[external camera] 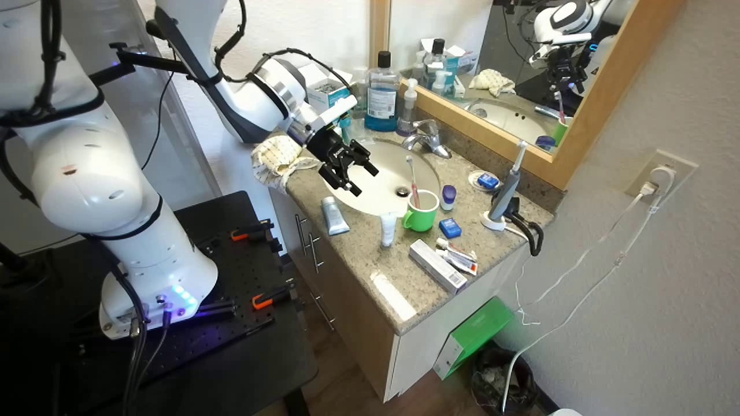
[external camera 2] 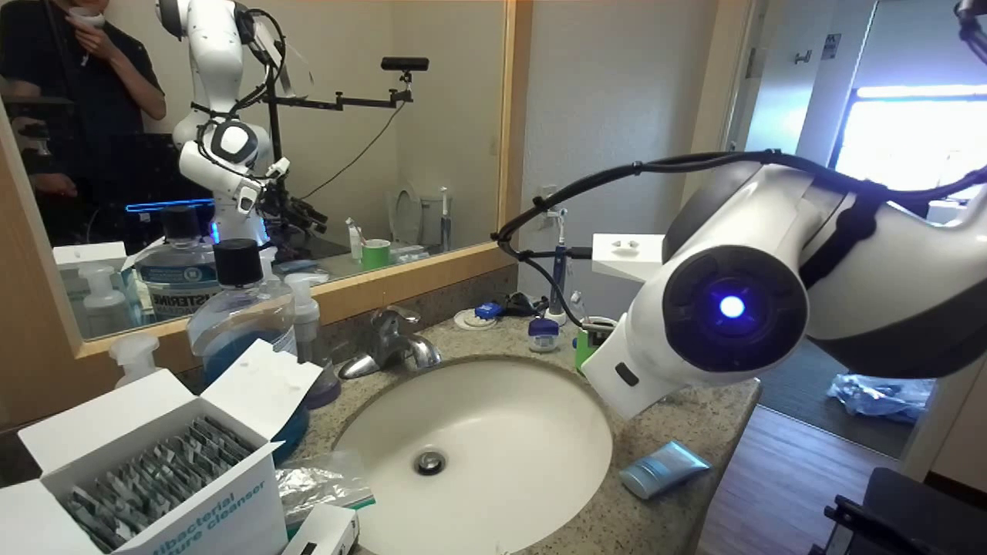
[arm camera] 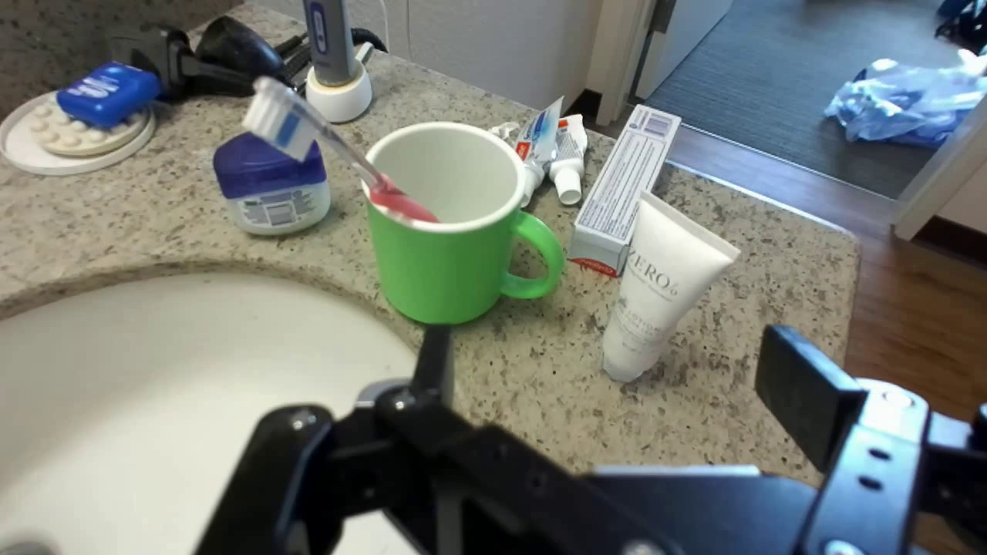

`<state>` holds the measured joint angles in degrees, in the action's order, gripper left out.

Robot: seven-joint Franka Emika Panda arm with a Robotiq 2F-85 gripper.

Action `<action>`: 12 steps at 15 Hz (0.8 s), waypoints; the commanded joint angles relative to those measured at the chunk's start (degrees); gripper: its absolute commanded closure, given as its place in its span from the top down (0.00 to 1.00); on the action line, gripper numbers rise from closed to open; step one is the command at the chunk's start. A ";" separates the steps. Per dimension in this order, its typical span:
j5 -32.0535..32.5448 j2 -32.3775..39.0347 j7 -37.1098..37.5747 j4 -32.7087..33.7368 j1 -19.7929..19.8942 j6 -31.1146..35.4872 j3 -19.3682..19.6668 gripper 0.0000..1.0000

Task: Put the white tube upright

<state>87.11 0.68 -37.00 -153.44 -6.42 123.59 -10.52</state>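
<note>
The white tube (arm camera: 659,285) stands on its cap on the counter, its flat end up, just beside the green mug in the wrist view. It also stands upright in an exterior view (external camera: 388,230). In an exterior view the arm hides it, and a small white shape in the mirror (external camera 2: 354,238) looks like its reflection. My gripper (external camera: 362,179) is open and empty, over the sink's edge and apart from the tube. In the wrist view the gripper's fingers (arm camera: 617,385) are wide apart, with the tube showing beyond them, between the two.
The green mug (arm camera: 451,262) with a toothbrush stands close to the tube. A toothpaste box (arm camera: 626,189) and small tubes (arm camera: 567,162) lie behind. A bluish tube (external camera: 334,215) lies near the counter's front edge. The sink (external camera 2: 478,432), faucet (external camera 2: 389,339) and mirror frame (external camera: 480,133) bound the area.
</note>
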 commanded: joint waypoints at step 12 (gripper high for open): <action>-33.76 -12.13 -38.01 6.13 -12.09 -1.59 -2.83 1.00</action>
<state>58.89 -10.81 -68.65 -150.47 -17.66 122.36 -13.85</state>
